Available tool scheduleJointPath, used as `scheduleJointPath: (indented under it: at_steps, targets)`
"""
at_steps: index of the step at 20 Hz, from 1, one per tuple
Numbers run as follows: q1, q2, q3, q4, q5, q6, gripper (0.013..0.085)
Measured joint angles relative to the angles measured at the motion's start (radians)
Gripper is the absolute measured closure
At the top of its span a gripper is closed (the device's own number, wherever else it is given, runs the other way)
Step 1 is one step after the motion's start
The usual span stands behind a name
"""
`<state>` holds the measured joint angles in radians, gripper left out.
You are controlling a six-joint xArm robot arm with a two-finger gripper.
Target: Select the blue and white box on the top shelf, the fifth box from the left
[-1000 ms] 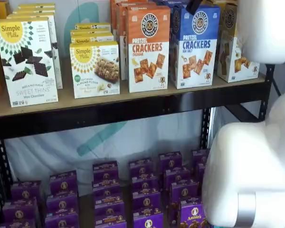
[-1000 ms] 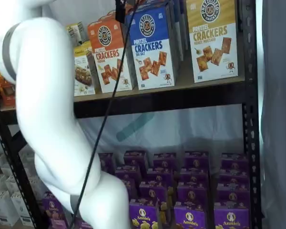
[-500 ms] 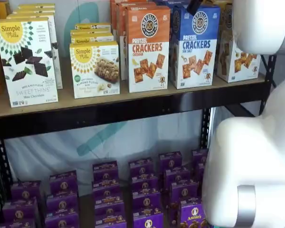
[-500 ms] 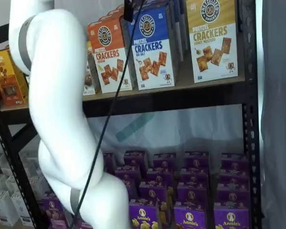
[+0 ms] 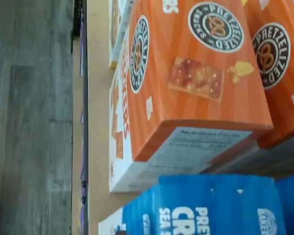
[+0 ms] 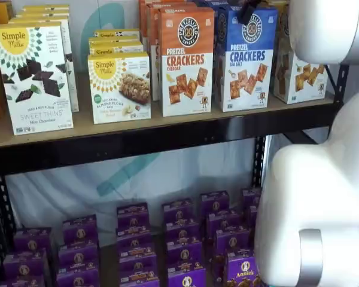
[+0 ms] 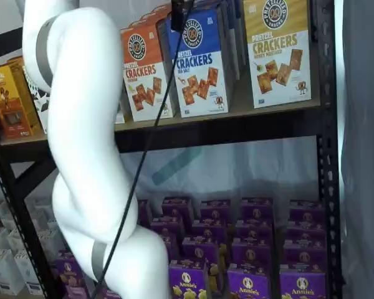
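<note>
Nothing grasped yet: blue and white box (image 6: 246,60) stands untouched on top shelf (image 6: 167,136); hand (image 6: 248,12) at box's 12 o'clock, spread wide; grasp and pull-out remain.

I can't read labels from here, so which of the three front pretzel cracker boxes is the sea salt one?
The blue and white box, the middle of the three: blue top, white bottom. The cheddar box is orange-topped, the third box yellow-topped.

We read "PRETZEL CRACKERS SEA SALT" on the blue and white box (image 6: 245,58) and "PRETZEL CRACKERS CHEDDAR" on the orange-topped box (image 6: 186,61) beside it on the top shelf (image 6: 161,133). The white boxes (image 6: 35,76) toward its left end say "Simple Mills"; the purple boxes (image 7: 247,281) below say "Annie's".
</note>
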<state>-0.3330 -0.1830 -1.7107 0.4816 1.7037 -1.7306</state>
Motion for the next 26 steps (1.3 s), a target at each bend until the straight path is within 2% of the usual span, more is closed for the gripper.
scheduleJointPath:
  at_steps: [5,10,15,22,26]
  targets:
    - [0.018,0.022,-0.016,-0.048,0.009,-0.005,0.013]
    - [0.053,0.086,-0.102,-0.135,0.105,0.005,0.013]
    - [0.094,0.103,-0.124,-0.201,0.125,0.021,0.013]
    - [0.13,0.107,-0.118,-0.238,0.118,0.042,0.013]
    - [0.138,0.145,-0.176,-0.256,0.182,0.048,0.013]
